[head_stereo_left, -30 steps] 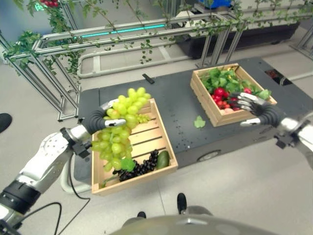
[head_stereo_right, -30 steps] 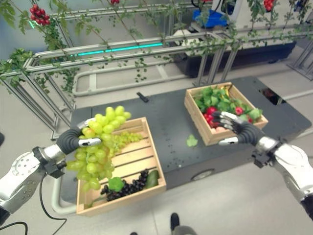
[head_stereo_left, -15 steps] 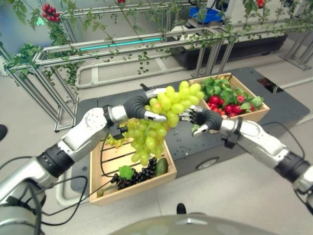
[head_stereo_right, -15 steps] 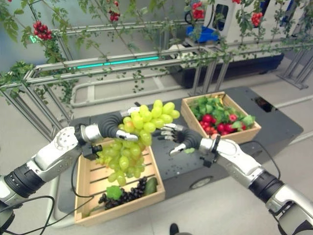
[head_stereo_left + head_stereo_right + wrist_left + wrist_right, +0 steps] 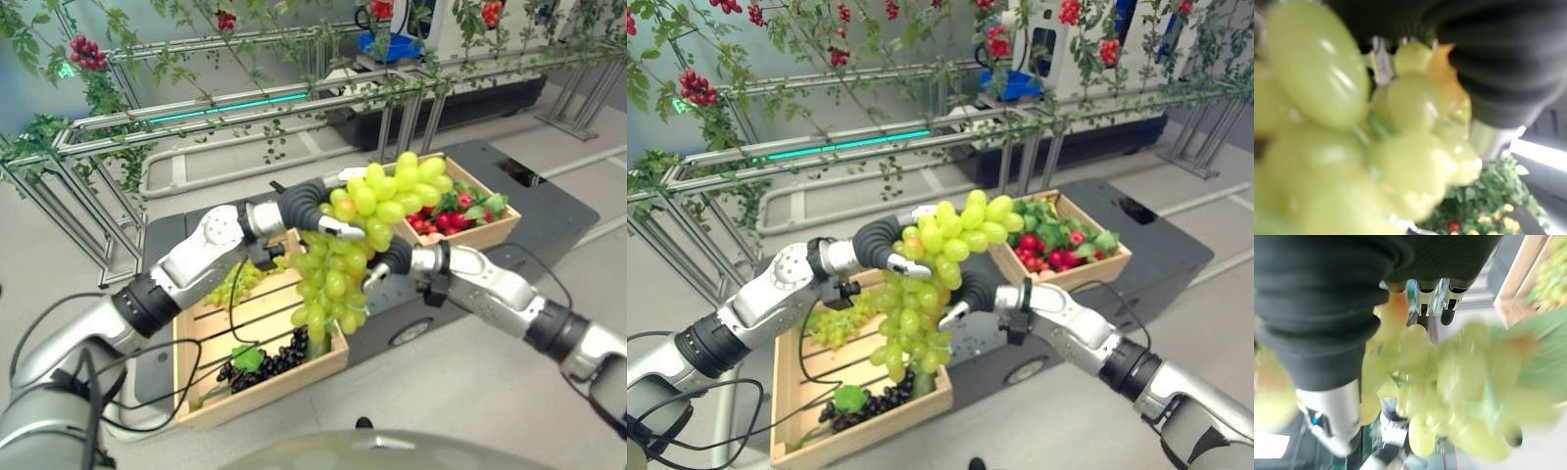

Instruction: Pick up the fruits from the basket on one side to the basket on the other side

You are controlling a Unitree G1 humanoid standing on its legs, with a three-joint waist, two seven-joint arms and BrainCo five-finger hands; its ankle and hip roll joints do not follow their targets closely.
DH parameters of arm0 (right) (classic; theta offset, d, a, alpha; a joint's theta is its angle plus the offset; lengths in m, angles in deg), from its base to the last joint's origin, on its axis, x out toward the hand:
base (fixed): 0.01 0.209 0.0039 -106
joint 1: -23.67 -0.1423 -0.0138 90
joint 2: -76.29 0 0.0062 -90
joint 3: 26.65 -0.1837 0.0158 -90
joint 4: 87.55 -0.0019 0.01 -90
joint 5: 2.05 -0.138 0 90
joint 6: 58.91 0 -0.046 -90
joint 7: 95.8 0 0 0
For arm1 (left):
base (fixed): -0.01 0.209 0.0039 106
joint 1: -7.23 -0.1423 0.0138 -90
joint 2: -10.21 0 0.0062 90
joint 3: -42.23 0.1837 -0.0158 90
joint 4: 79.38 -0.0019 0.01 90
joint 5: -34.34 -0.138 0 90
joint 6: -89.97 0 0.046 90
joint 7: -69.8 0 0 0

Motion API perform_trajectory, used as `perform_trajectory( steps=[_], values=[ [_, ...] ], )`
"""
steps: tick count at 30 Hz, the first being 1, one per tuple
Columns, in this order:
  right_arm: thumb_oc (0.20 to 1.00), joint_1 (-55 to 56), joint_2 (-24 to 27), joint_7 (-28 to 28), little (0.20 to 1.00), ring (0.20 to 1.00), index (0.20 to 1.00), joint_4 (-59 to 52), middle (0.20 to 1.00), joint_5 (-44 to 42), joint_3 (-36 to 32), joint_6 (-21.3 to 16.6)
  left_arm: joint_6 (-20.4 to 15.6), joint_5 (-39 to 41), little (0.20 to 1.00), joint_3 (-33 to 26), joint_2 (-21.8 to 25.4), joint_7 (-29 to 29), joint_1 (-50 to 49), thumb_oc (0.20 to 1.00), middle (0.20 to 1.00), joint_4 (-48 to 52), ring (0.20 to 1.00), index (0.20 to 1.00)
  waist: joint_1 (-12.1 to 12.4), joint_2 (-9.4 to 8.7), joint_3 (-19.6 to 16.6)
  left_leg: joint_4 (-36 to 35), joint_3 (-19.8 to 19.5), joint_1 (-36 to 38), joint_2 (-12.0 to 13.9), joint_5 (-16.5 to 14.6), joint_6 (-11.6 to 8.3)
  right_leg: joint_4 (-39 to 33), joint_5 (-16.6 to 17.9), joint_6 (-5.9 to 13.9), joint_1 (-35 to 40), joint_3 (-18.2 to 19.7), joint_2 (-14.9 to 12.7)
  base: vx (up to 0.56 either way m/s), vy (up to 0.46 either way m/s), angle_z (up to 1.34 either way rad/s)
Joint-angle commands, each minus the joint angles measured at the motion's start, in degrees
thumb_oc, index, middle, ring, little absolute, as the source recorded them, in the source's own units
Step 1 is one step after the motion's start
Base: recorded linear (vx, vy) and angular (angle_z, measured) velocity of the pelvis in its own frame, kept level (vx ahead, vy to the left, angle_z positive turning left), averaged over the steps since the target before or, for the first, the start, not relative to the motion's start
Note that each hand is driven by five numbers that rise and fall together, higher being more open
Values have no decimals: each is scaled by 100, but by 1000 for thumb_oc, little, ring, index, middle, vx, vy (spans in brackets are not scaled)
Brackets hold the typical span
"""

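A large bunch of green grapes (image 5: 338, 269) hangs in the air between the two wooden baskets. My left hand (image 5: 306, 204) is shut on its top, fingers curled over the upper grapes (image 5: 1312, 73). My right hand (image 5: 394, 258) reaches in from the right and rests against the bunch's far side at mid-height. Its fingers (image 5: 1422, 308) look straight, with grapes (image 5: 1464, 382) lying against the palm. The left basket (image 5: 328, 357) holds black grapes (image 5: 279, 354) and another green bunch (image 5: 230, 284). The right basket (image 5: 490, 233) holds red fruit (image 5: 436, 220) and green leaves.
Both baskets stand on a dark low platform (image 5: 554, 211). Behind it runs a metal rail frame (image 5: 196, 127) hung with vines and red berries. Grey floor lies in front of the platform.
My left hand has carried the green bunch rightward from over the left basket. My right hand left the right basket and came to the bunch's far side. The camera has shifted too.
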Motion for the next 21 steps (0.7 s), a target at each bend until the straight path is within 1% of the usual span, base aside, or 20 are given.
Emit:
perform_trajectory(
  steps=[1, 3, 4, 5, 6, 7, 8, 9, 11, 13, 15, 16, 17, 19, 21],
  values=[
    [1000, -331, -231, 144, 1000, 1000, 1000, -271, 1000, -494, 12, -102, -446, -30, 200, -71, -157, 98, 730, 200, 200, -426, 200, 200, -42, -247, -96, 332, 1, -184, -187, -320, 119, 414, -622, 699, 325, 55, -390, 0, 0, 0],
    [1000, -234, -446, 175, 1000, 1000, 1000, -333, 1000, -605, -27, -44, -446, -124, 200, -149, -303, 134, 667, 200, 200, -501, 200, 200, -49, -246, -97, 338, 5, -184, -193, -323, 131, 409, -600, 698, 310, 73, -395, 0, 0, 0],
    [1000, -234, -446, 175, 1000, 1000, 1000, -332, 1000, -605, -27, -44, -446, -125, 200, -149, -303, 133, 667, 200, 200, -501, 200, 200, -49, -246, -97, 338, 5, -184, -192, -323, 131, 409, -600, 698, 310, 74, -395, 0, 0, 0],
    [1000, -177, -601, 226, 1000, 1000, 1000, -380, 1000, -718, -24, 23, -459, -184, 200, -190, -399, 149, 626, 200, 200, -532, 200, 200, -50, -239, -92, 346, 5, -187, -193, -327, 140, 422, -603, 696, 306, 83, -393, 0, 0, 0],
    [1000, -177, -601, 226, 1000, 1000, 1000, -380, 1000, -718, -24, 23, -459, -184, 200, -190, -399, 149, 626, 200, 200, -532, 200, 200, -50, -239, -92, 346, 5, -187, -193, -327, 140, 422, -603, 696, 306, 83, -393, 0, 0, 0],
    [1000, -131, -714, 227, 1000, 1000, 1000, -371, 1000, -786, -34, 51, -471, -207, 200, -222, -462, 168, 605, 200, 200, -559, 200, 200, -53, -239, -86, 353, 8, -191, -191, -329, 142, 430, -608, 696, 304, 90, -393, 1, 4, -3],
    [1000, -94, -957, 257, 1000, 1000, 1000, -350, 1000, -896, 31, 153, -474, -275, 200, -285, -611, 215, 531, 200, 200, -614, 200, 200, -50, -250, -69, 363, 16, -190, -188, -335, 149, 448, -615, 683, 301, 101, -383, 1, 4, -3],
    [1000, -96, -958, 258, 1000, 1000, 1000, -348, 1000, -896, 32, 152, -474, -275, 200, -285, -611, 215, 530, 200, 200, -614, 200, 200, -51, -250, -68, 364, 16, -189, -188, -335, 149, 449, -615, 683, 301, 101, -383, 0, 0, 0],
    [1000, -15, -1145, 322, 1000, 1000, 1000, -362, 1000, -1031, 76, 283, -485, -355, 200, -345, -754, 238, 488, 200, 200, -646, 200, 200, -45, -254, -59, 362, 21, -195, -186, -338, 152, 461, -622, 677, 298, 101, -380, 0, 0, 0],
    [1000, 16, -1381, 346, 1000, 1000, 1000, -400, 1000, -1097, 69, 293, -507, -461, 200, -442, -1007, 297, 403, 200, 200, -758, 200, 200, -43, -260, -53, 362, 18, -196, -181, -344, 154, 473, -635, 667, 299, 97, -374, 0, 0, 0],
    [1000, 51, -1453, 344, 1000, 1000, 1000, -395, 1000, -1110, 52, 291, -508, -521, 200, -459, -1086, 325, 374, 200, 200, -803, 200, 200, -43, -258, -46, 365, 16, -196, -181, -344, 155, 480, -638, 665, 301, 88, -373, 0, 0, 0],
    [649, 92, -1508, 326, 649, 649, 649, -383, 649, -1102, 18, 263, -521, -610, 200, -465, -1141, 367, 356, 200, 200, -864, 200, 200, -44, -258, -46, 370, 16, -199, -178, -347, 156, 480, -640, 665, 301, 85, -372, 0, 0, 0],
    [200, 159, -1611, 339, 200, 200, 200, -450, 200, -1088, -32, 258, -518, -692, 200, -527, -1242, 384, 291, 200, 200, -893, 200, 200, -49, -258, -47, 370, 3, -202, -175, -352, 161, 481, -645, 658, 295, 83, -366, 0, 0, 0],
    [200, 234, -1661, 327, 200, 200, 200, -446, 200, -1089, -82, 246, -524, -732, 200, -554, -1288, 403, 249, 200, 200, -925, 200, 200, -55, -253, -50, 369, 6, -203, -171, -355, 160, 479, -651, 656, 293, 76, -366, 0, 0, 0],
    [200, 361, -1824, 276, 200, 200, 200, -317, 200, -1117, -171, 193, -539, -879, 200, -585, -1391, 464, 192, 200, 200, -1003, 200, 200, -53, -249, -52, 364, 14, -206, -166, -356, 158, 476, -656, 650, 289, 69, -362, 0, 0, 0]
  ],
)
